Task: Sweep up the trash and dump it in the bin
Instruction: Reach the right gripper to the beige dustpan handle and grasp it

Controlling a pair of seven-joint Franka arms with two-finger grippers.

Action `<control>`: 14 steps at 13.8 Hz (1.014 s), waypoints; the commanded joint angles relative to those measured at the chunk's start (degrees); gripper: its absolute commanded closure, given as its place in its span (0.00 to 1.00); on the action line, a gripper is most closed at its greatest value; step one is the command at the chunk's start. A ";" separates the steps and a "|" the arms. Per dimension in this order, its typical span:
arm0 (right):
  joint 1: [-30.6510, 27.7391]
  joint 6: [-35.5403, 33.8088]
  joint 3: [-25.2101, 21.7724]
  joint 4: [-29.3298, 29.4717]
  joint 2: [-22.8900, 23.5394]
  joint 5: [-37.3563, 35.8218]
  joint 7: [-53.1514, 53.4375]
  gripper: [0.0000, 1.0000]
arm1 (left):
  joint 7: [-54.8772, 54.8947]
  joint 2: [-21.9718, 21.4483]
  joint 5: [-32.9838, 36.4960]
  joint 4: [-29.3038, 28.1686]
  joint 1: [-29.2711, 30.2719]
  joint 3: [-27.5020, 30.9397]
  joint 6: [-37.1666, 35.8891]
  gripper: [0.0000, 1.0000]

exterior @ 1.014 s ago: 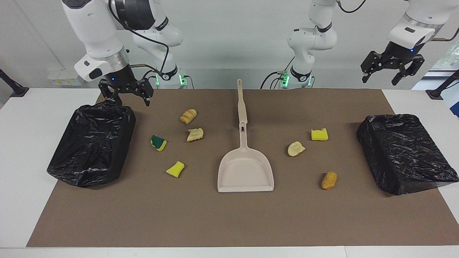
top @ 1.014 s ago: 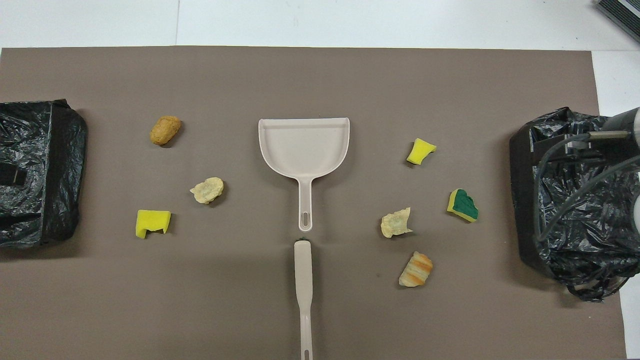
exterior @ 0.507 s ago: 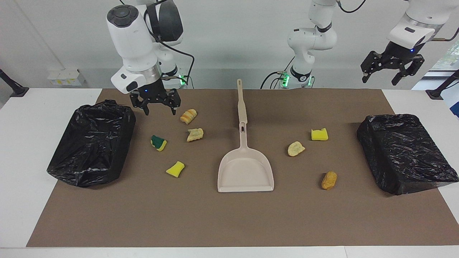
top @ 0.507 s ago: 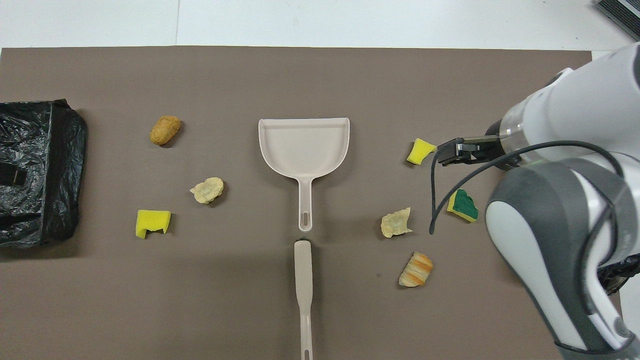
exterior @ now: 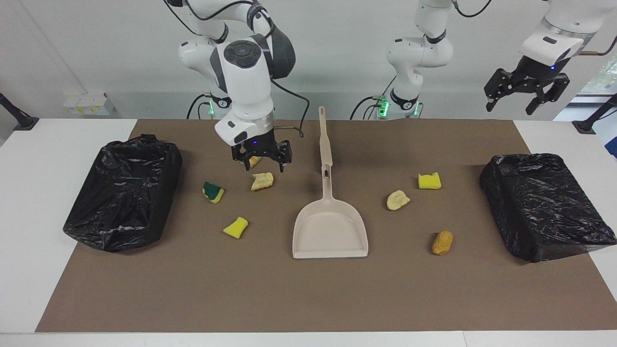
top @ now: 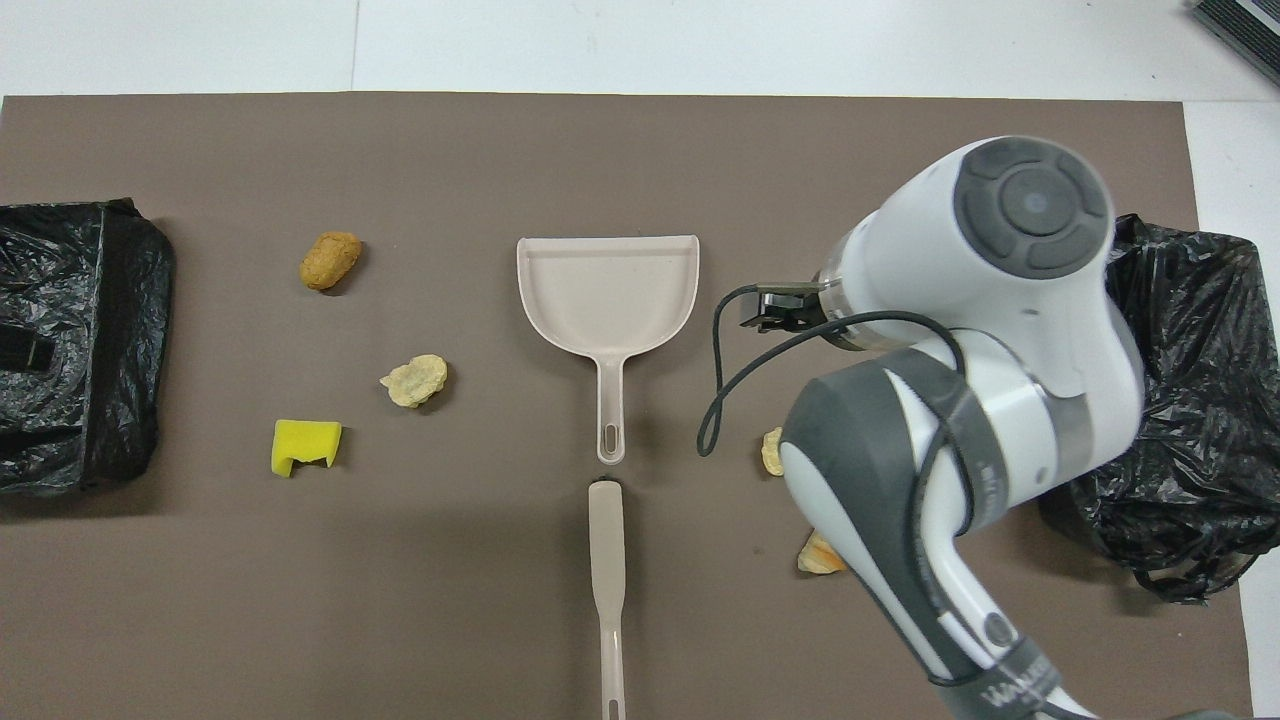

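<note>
On the brown mat (exterior: 289, 299), trash (exterior: 262, 181) lies scattered around your dustpan (exterior: 330, 231); your right gripper (exterior: 261, 159) hovers beside it, jaws wide and empty, left gripper (exterior: 525, 94) waiting open, so next likely grasp the dustpan handle.

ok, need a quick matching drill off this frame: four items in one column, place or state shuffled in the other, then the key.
1. dustpan
2. green-and-yellow sponge
3. right claw
4. left claw

A. raised off the mat at the left arm's end, open
B. mid-mat, handle toward the robots
C. high over the mat beside the dustpan, open
D. beside the black bin at the right arm's end

Pairs: 1-B, 2-D, 3-C, 4-A
</note>
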 commanded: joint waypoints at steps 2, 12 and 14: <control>4.00 5.00 -0.13 0.60 3.75 -1.65 9.82 0.00 | -1.00 -1.83 -0.61 -1.93 -1.13 -5.01 -0.53 0.00; 13.06 16.18 -0.13 -0.10 13.34 -5.79 25.93 0.00 | -10.41 -24.05 -5.97 -37.77 -11.23 -11.52 7.20 0.00; 12.89 16.18 -0.04 -0.46 13.25 -5.78 25.06 0.00 | -13.29 -26.26 -6.24 -41.47 -12.99 -11.52 7.29 0.00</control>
